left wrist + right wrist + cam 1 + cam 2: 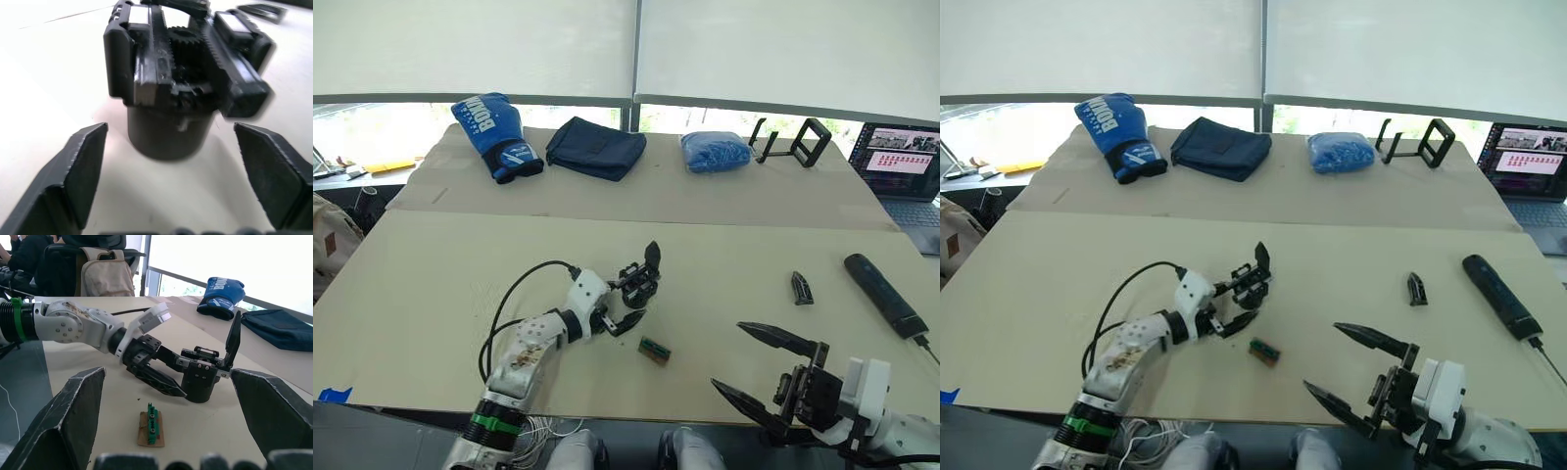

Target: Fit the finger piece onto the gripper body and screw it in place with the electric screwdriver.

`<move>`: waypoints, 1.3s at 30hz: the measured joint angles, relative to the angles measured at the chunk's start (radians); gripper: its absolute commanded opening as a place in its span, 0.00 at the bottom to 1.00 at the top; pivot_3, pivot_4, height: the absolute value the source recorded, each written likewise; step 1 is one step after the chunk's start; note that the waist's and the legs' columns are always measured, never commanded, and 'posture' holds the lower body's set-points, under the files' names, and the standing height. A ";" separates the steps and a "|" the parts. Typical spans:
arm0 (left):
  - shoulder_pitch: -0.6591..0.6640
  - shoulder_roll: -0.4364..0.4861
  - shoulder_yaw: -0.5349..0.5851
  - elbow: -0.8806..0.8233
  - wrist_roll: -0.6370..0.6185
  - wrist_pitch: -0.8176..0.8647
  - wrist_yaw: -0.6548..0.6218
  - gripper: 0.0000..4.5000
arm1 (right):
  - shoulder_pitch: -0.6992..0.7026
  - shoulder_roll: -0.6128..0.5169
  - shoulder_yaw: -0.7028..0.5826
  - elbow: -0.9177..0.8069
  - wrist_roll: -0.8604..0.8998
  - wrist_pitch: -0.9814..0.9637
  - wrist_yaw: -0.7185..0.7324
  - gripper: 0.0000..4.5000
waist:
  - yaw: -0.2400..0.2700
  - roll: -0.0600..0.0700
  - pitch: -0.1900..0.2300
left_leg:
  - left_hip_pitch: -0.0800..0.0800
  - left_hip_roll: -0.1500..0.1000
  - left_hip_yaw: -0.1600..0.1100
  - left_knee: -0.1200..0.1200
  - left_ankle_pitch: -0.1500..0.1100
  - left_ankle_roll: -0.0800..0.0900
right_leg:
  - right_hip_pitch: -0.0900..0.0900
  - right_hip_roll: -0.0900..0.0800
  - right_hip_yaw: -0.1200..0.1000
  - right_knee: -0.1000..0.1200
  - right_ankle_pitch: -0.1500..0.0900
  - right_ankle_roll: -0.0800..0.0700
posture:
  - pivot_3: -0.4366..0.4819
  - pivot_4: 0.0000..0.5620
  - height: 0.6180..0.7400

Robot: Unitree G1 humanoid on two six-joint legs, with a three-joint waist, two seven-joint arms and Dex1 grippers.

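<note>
The electric screwdriver [885, 294], one only, lies far right on our table [431, 274]. One gripper body [641, 277] stands between our left gripper's [625, 300] spread fingers, ungrasped. Our right gripper [741, 362] gapes wide, empty, near one finger piece [801, 288]. One green block [654, 350] lies between.

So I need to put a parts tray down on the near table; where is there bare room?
Bare room: the wide stretch between the gripper body and the finger piece, and the near left corner beside the left arm. Crowded: around the left end effector and small green block, and the right edge by the electric screwdriver and right end effector.
</note>
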 measured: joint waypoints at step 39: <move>-0.401 -0.132 0.087 0.827 0.047 -0.580 -0.428 0.51 | -0.026 -0.027 -0.077 -0.006 0.050 0.044 -0.068 1.00 | -0.016 0.000 0.000 | -0.007 -0.002 0.000 0.011 -0.005 0.009 | 0.000 -0.001 0.000 0.000 0.002 0.003 | 0.48 0.27 1.00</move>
